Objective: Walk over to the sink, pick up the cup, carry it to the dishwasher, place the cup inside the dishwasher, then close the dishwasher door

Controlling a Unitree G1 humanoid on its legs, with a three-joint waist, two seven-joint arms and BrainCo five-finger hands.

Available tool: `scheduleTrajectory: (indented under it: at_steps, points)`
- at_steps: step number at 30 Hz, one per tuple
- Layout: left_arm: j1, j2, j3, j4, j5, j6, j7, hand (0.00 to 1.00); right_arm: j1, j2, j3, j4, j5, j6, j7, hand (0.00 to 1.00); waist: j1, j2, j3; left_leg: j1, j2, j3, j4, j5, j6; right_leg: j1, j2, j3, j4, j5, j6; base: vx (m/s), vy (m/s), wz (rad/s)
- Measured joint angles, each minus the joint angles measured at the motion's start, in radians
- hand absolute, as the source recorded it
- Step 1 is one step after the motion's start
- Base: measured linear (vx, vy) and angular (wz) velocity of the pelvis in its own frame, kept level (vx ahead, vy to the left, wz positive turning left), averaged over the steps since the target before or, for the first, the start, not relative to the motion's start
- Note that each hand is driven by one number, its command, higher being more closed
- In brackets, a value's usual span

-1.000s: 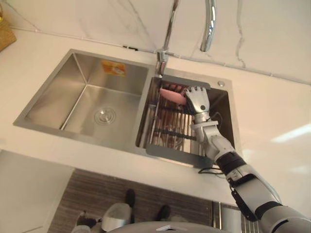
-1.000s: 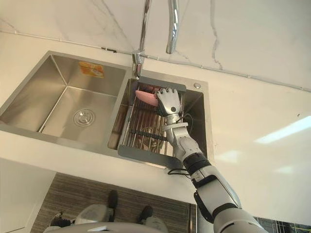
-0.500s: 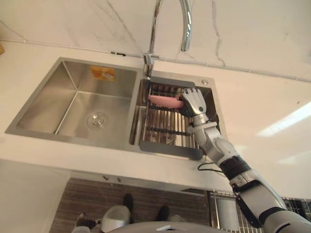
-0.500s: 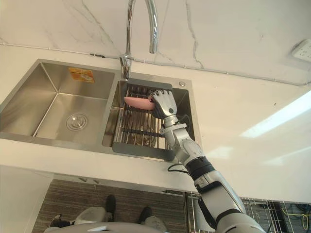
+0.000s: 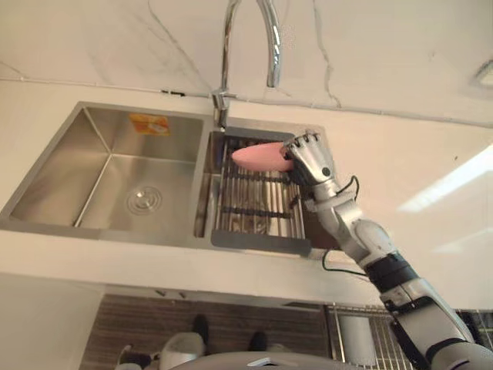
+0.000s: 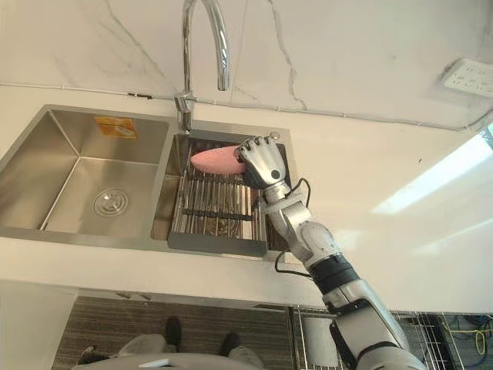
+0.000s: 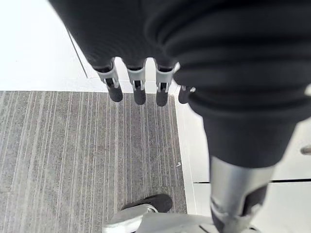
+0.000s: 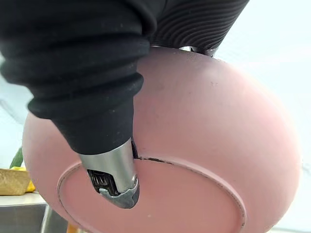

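Gripping the smooth pink rounded plate (image 5: pixel 258 156), our right robot hand (image 5: pixel 308 158) has its fingers and thumb curled round it. The plate lies on its side over the slatted metal drain rack (image 5: pixel 254 204) in the right basin of the stainless-steel double sink (image 5: pixel 115 166). We cannot tell whether it is clear of the slats. The curved chrome tap (image 5: pixel 269 46) arches close above.

In the right wrist view the thumb crosses the plate's base ring.

We judge the carry is starting. The wall looks slick and round, so we hold the squeeze firm and the wrist steady. We should rise past the sink rim, stay under the spout, then turn right. A wire rack (image 6: pixel 408 327) shows below the white surface (image 5: pixel 416 177) there, likely the dishwasher's.

Our left robot hand (image 7: pixel 138 90) hangs empty over the grey striped floor (image 7: pixel 73 155), fingers straight.
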Motion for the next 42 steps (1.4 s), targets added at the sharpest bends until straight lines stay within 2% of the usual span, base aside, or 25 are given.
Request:
scheduleTrajectory:
  at_steps: [2, 3, 7, 11, 18, 22, 26, 31, 34, 42]
  points:
    - [0.002, 0.0, 0.0, 0.001, 0.007, 0.0, 0.0, 0.0, 0.018, -0.003, -0.03, -0.027, 0.0, -0.001, 0.008, 1.0, -0.002, -0.002, -0.003, 0.005, 0.003, 0.009, 0.0, -0.002, -0.002, -0.002, 0.003, 0.015, 0.0, 0.001, -0.002, -0.02, 0.014, -0.22]
    - [0.005, 0.0, -0.001, 0.008, 0.009, 0.0, 0.0, 0.0, 0.033, -0.01, -0.052, -0.044, 0.0, -0.003, 0.017, 1.0, -0.012, -0.004, -0.01, 0.005, 0.004, 0.014, 0.0, -0.003, -0.004, -0.002, 0.003, 0.017, -0.002, 0.002, -0.002, -0.01, 0.012, -0.2]
    - [0.01, -0.001, -0.004, 0.039, 0.009, -0.003, 0.001, 0.0, 0.111, -0.078, -0.096, -0.083, 0.0, -0.018, 0.017, 1.0, -0.023, -0.005, -0.042, 0.005, 0.008, 0.037, 0.0, -0.015, -0.01, -0.017, 0.007, 0.045, -0.006, 0.002, -0.002, -0.01, 0.017, -0.2]
    - [0.014, -0.001, -0.008, 0.05, 0.01, -0.005, 0.007, 0.0, 0.147, -0.085, -0.152, -0.086, 0.0, -0.026, 0.016, 1.0, -0.045, -0.005, -0.051, 0.005, 0.011, 0.064, 0.0, -0.018, -0.01, -0.031, 0.009, 0.072, -0.007, 0.004, -0.005, 0.0, 0.022, -0.21]
    - [0.023, 0.003, -0.024, 0.072, 0.015, 0.0, 0.02, 0.0, 0.256, -0.162, -0.324, -0.193, -0.001, -0.051, -0.008, 1.0, -0.08, -0.007, -0.069, 0.01, 0.01, 0.112, 0.001, -0.027, -0.005, -0.044, 0.01, 0.121, -0.013, 0.021, -0.001, 0.03, 0.028, -0.19]
    - [0.026, 0.011, -0.043, 0.078, 0.017, 0.003, 0.02, 0.0, 0.281, -0.166, -0.381, -0.195, 0.0, -0.048, -0.023, 1.0, -0.098, -0.008, -0.082, 0.014, 0.009, 0.141, 0.006, -0.034, -0.001, -0.057, 0.01, 0.15, -0.011, 0.029, -0.002, 0.04, 0.023, -0.25]
    - [0.027, 0.011, -0.044, 0.083, 0.017, 0.005, 0.021, 0.0, 0.334, -0.207, -0.431, -0.195, 0.0, -0.041, -0.03, 1.0, -0.109, -0.009, -0.086, 0.024, 0.008, 0.176, 0.006, -0.045, -0.003, -0.069, 0.01, 0.188, -0.002, 0.028, 0.0, 0.0, 0.034, -0.27]
    - [0.039, 0.015, -0.048, 0.086, 0.017, 0.007, 0.021, 0.0, 0.424, -0.239, -0.573, -0.189, 0.0, -0.028, -0.067, 1.0, -0.148, -0.012, -0.094, 0.025, 0.003, 0.229, 0.006, -0.062, -0.003, -0.101, 0.009, 0.239, 0.01, 0.026, 0.012, 0.0, 0.043, -0.31]
    - [0.043, 0.018, -0.05, 0.088, 0.017, 0.028, 0.019, 0.0, 0.493, -0.26, -0.651, -0.162, 0.0, -0.021, -0.107, 1.0, -0.181, -0.018, -0.11, 0.028, 0.0, 0.262, 0.006, -0.071, 0.0, -0.116, 0.008, 0.271, 0.011, 0.024, 0.012, 0.01, 0.04, -0.33]
    - [0.045, 0.028, -0.081, 0.089, 0.016, 0.041, -0.003, 0.0, 0.631, -0.273, -0.765, -0.102, -0.011, -0.021, -0.165, 1.0, -0.237, -0.023, -0.139, 0.053, -0.005, 0.338, 0.007, -0.103, -0.006, -0.128, 0.005, 0.312, 0.02, 0.022, 0.016, 0.02, 0.028, -0.29]
